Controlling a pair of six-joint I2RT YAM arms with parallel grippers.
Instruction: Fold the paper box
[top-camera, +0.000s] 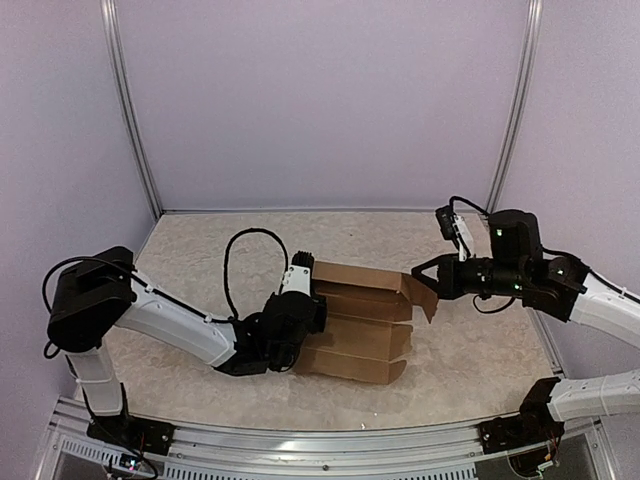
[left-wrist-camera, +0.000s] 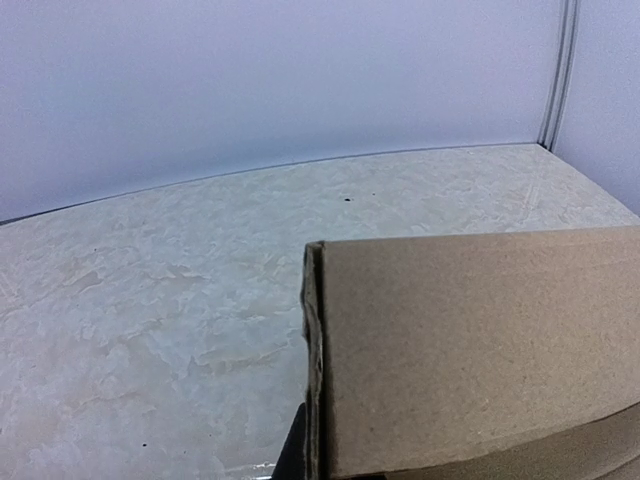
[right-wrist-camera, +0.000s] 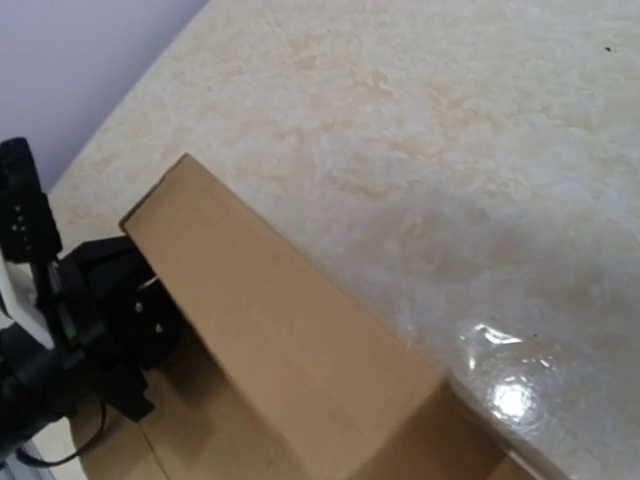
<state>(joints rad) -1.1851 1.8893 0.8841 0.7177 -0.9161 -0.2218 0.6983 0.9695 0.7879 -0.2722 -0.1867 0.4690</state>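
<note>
paper box (top-camera: 360, 335): half-folded, mid worktop (top-camera: 200, 250) | left jaws: clamped on its left wall | right jaws: clamped on right end flap | tip: anchor left side, swing flap inward along crease, slowly

Paper box (top-camera: 360, 320) sits mid-table, long side running left to right, walls partly raised, a flap lifted at its right end.

Left gripper (top-camera: 318, 308) blocks the box's left end. Right gripper (top-camera: 428, 272) blocks the right end, at the flap.

Left arm (top-camera: 180, 325) lies low across the near-left of the table (top-camera: 330, 235), with a cable loop (top-camera: 240, 255) standing above its wrist.

Broad open strip of table between the box and the back wall (top-camera: 320, 100). Narrower strip between the box and the near rail (top-camera: 300, 445).

Side walls close in left and right. Corner posts (top-camera: 130, 110) stand at the back.
</note>
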